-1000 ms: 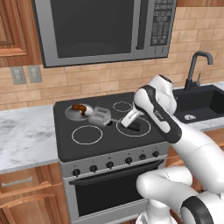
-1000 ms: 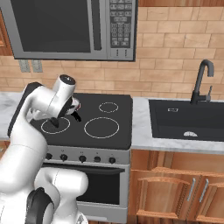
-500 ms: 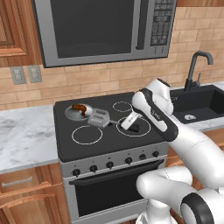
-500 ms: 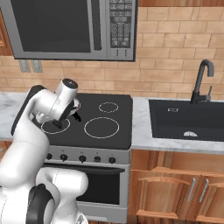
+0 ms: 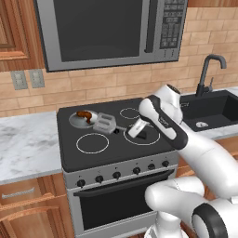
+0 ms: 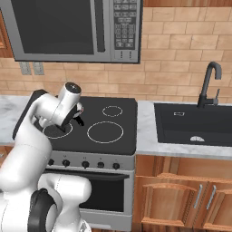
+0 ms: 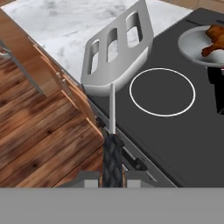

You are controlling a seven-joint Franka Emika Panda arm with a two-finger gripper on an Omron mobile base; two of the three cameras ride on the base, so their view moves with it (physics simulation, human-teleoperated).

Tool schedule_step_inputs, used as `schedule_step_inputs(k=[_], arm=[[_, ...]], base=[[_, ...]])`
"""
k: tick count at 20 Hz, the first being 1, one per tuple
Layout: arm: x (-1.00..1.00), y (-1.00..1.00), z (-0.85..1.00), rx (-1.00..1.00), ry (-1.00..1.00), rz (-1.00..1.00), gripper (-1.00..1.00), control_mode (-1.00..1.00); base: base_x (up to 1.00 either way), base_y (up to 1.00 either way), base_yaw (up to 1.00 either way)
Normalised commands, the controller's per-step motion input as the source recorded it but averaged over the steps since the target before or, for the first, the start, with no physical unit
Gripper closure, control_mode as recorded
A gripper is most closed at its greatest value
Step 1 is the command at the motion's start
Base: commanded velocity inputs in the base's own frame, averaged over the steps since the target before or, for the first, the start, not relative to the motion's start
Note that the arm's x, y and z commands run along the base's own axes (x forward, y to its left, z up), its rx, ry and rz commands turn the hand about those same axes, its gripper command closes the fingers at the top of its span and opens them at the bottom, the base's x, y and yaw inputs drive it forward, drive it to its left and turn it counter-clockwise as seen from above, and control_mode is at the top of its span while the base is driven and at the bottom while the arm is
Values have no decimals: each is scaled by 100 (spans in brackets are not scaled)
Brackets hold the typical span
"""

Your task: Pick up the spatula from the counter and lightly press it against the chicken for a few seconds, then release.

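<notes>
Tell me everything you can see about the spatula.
Grey, metal-looking spatula: broad blade with three slots, thin shaft, dark ribbed handle. The hand is shut on the handle, holding it above the stove. Its blade is in the air, well short of the chicken in its pan, not on it; it does not touch the pan's rim.

The black stovetop point(image 5: 107, 151) is sitting between two stretches of pale marble counter point(image 5: 25, 144), with white burner rings marked on its surface. At its back left corner a shallow grey pan point(image 5: 73, 120) is resting directly on the burner, carrying a piece of brown chicken point(image 5: 84, 114). A dark sink point(image 5: 211, 109) is lying sunk into the counter beyond the stovetop's right edge.
</notes>
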Motion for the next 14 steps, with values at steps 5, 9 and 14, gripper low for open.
schedule_step_inputs(k=[5,9,14], arm=[[16,-4,0,0,0,0,100,-100],[24,-5,0,0,1,0,100,-100],[27,-2,0,0,1,0,100,-100]], base=[[0,0,0],[0,0,0],[0,0,0]])
